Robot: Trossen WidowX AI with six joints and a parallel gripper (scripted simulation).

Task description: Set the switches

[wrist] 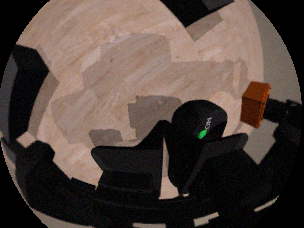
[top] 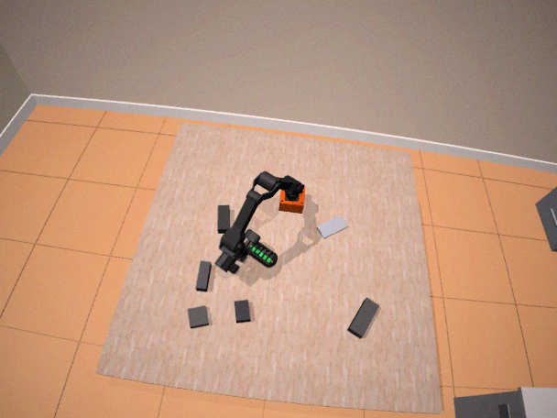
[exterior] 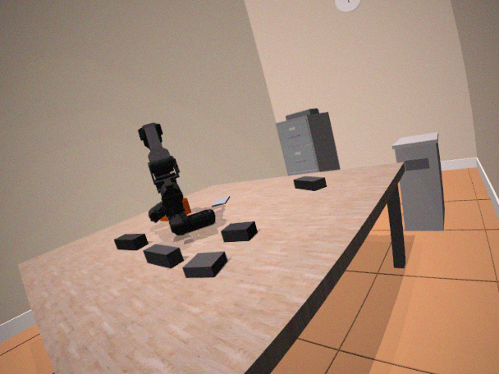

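The clenched black end effector (wrist: 162, 124) is low at one end of the dark grey, rounded controller unit (top: 257, 255) (exterior: 193, 221) (wrist: 200, 120), with nothing visibly between its fingers. The unit sits on the pale wood-grain tabletop (top: 302, 357) (exterior: 135, 312) (wrist: 75, 65), green switch ends showing; whether they touch, I cannot tell.

Most switch numbers (top: 261, 253) seem too small to read.

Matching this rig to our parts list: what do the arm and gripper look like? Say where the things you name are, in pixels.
The arm (top: 245, 215) (exterior: 157, 143) is black, with boxy joints and slim links, on an orange block base (top: 291, 207) (wrist: 254, 105). The gripper (wrist: 162, 124) has two black, broad, tapered fingers. No loose cables visible.
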